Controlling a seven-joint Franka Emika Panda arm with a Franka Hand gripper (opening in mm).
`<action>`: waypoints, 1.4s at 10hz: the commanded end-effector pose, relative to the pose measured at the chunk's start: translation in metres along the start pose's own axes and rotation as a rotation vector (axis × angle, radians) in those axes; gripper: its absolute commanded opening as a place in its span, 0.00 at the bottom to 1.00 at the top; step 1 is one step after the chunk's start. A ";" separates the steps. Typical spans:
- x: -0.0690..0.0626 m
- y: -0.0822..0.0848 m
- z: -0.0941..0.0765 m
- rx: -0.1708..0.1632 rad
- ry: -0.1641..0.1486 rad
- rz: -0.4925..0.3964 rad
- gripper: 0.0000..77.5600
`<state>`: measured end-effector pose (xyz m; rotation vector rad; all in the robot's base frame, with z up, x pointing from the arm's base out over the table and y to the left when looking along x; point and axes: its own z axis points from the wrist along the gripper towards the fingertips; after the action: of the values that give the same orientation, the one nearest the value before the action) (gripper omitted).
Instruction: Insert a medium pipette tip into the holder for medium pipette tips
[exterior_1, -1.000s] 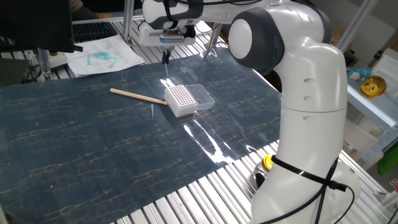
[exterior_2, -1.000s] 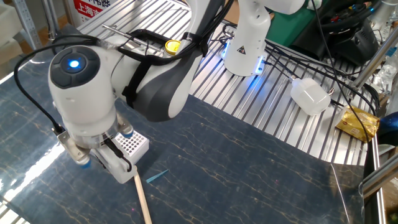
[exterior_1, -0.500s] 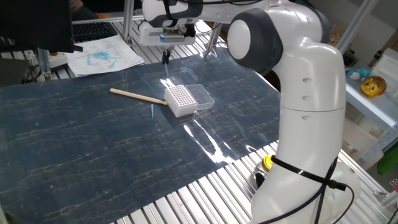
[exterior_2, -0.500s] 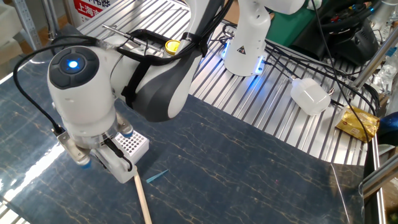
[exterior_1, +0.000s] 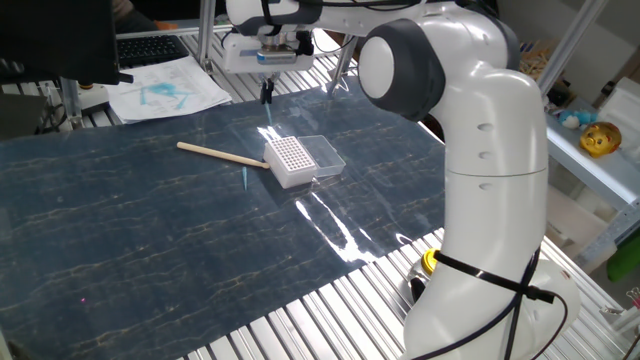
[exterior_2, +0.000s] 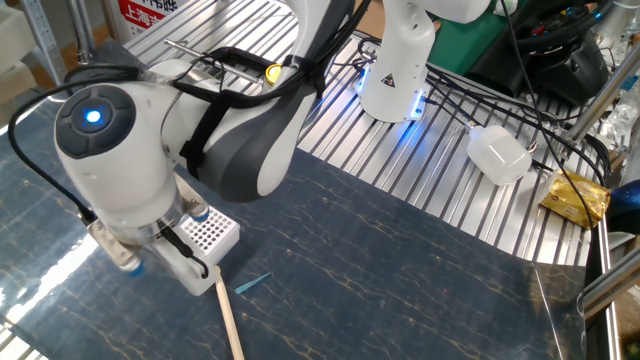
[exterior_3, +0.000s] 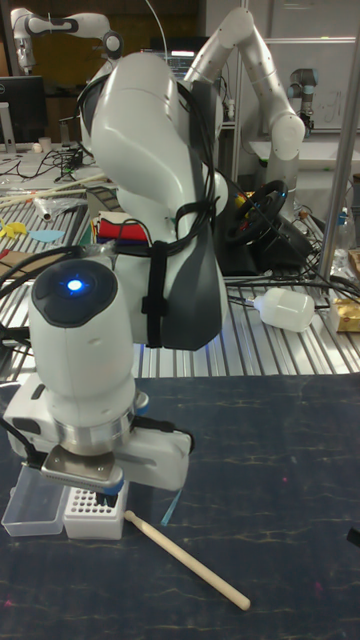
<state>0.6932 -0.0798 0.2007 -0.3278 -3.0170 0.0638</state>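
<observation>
The medium pipette tip (exterior_1: 245, 178) is a thin teal cone lying on the dark mat, just left of the holder for medium pipette tips (exterior_1: 289, 160), a small white box with a grid of holes and a clear lid (exterior_1: 323, 152) lying open beside it. My gripper (exterior_1: 267, 94) hangs above the mat behind the holder, well apart from the tip. Its dark fingers look pressed together with another thin teal tip held between them, pointing down. In the other fixed view my wrist hides the fingers; the holder (exterior_2: 211, 232) and tip (exterior_2: 253, 284) show below it. In the tall view the holder (exterior_3: 91, 515) sits under my hand.
A long tan wooden stick (exterior_1: 222, 155) lies on the mat to the left of the holder, also the stick (exterior_2: 230, 322) near the tip. Papers (exterior_1: 165, 88) and a keyboard lie past the mat's far edge. A white bottle (exterior_2: 499, 154) rests on the slatted metal table.
My arm has shifted slightly, the wrist moving a little to the left in the other fixed view. The tip, holder and stick have not moved.
</observation>
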 end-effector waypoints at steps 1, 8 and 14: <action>-0.001 0.000 -0.002 -0.014 0.016 0.022 0.01; 0.007 -0.011 -0.016 -0.007 -0.050 0.054 0.01; 0.022 -0.030 -0.034 -0.001 -0.126 0.038 0.01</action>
<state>0.6802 -0.0912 0.2187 -0.4003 -3.0724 0.0748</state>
